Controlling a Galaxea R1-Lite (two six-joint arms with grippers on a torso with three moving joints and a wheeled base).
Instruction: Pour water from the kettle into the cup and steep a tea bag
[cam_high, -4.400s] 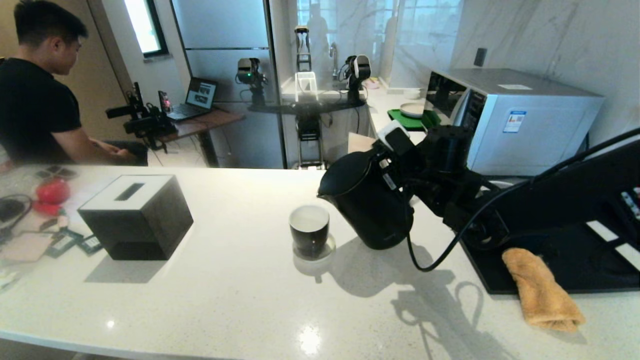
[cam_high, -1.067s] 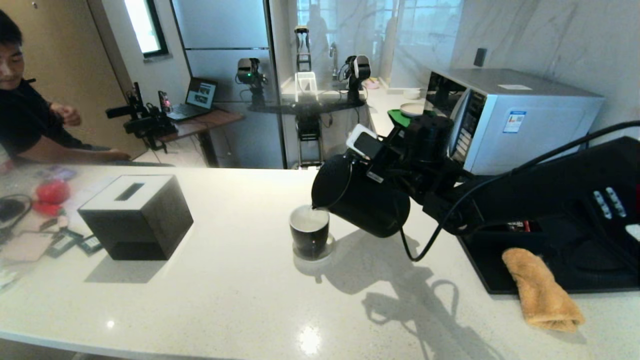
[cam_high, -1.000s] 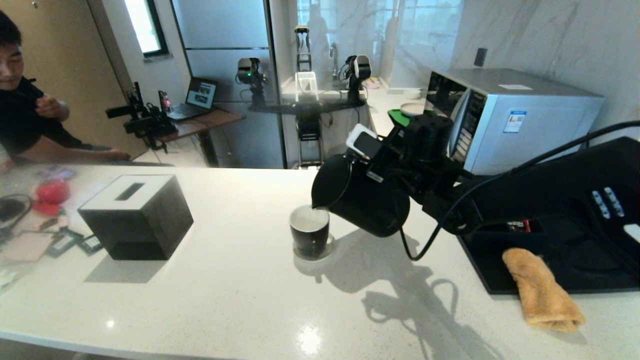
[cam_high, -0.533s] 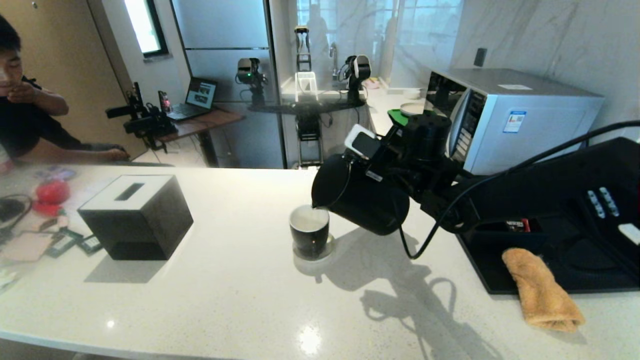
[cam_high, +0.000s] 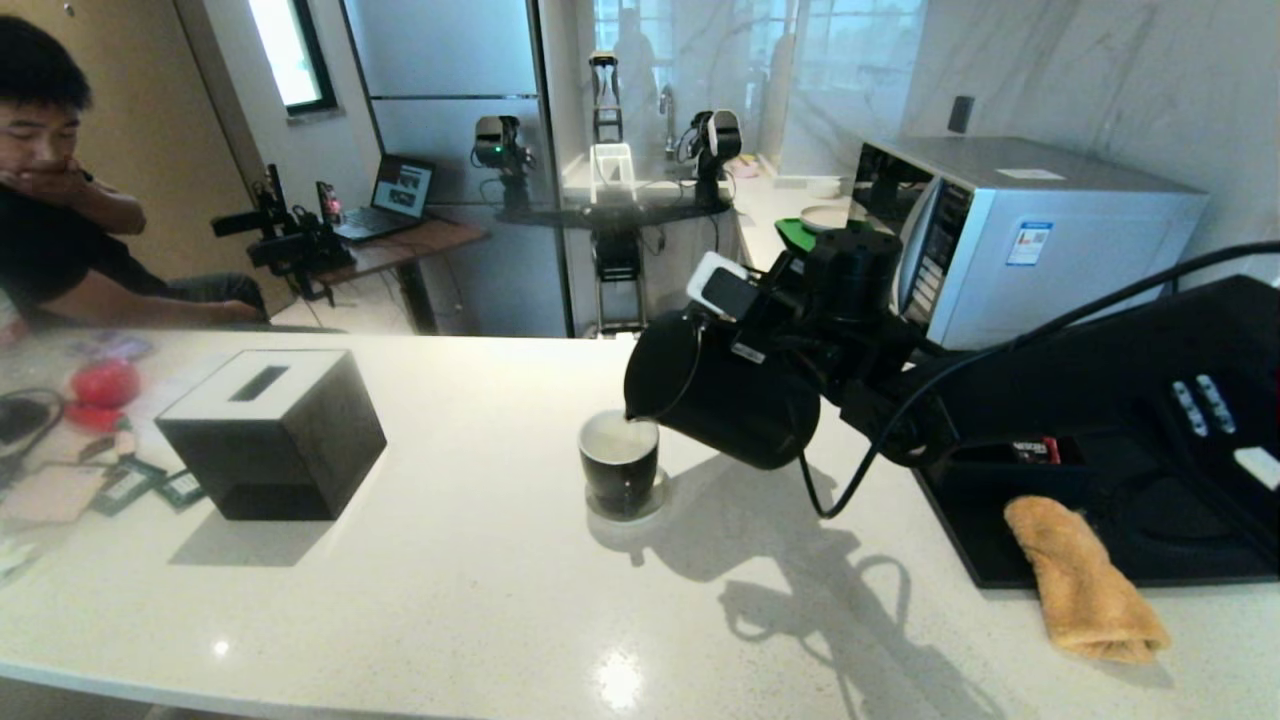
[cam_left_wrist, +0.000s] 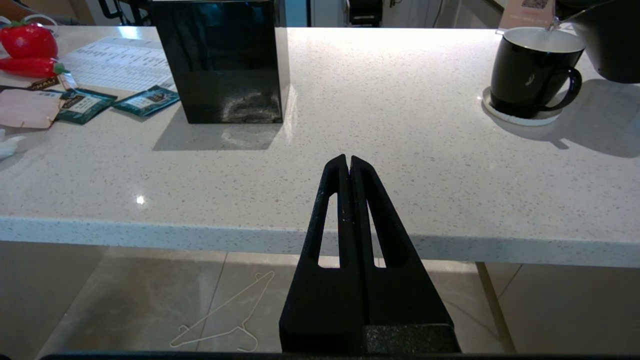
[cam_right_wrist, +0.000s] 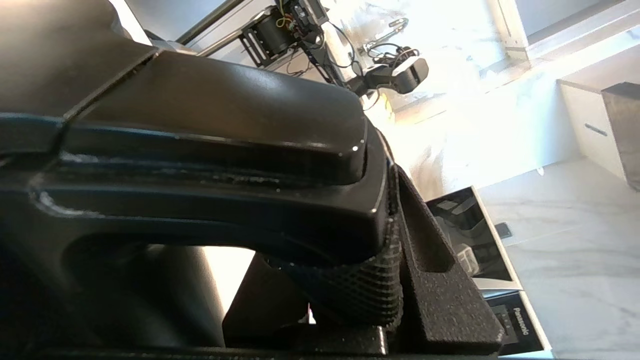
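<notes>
Right gripper (cam_high: 775, 325) clamped on the handle of the kettle (cam_high: 720, 395), tipped at frame centre of the head view with spout over the rim of the cup (cam_high: 619, 463) on its coaster (cam_left_wrist: 520, 117); thin water stream barely visible, fill level hard to read. Bare counter (cam_high: 480, 600) across the lower frame and between cup and black box (cam_high: 272, 432) at left; orange cloth (cam_high: 1085, 580) near the front edge, lower right. Left gripper (cam_left_wrist: 348, 165) parked off the counter's front edge, fingers pressed together; tea bag not made out, packets (cam_left_wrist: 145, 99) beside the box.
</notes>
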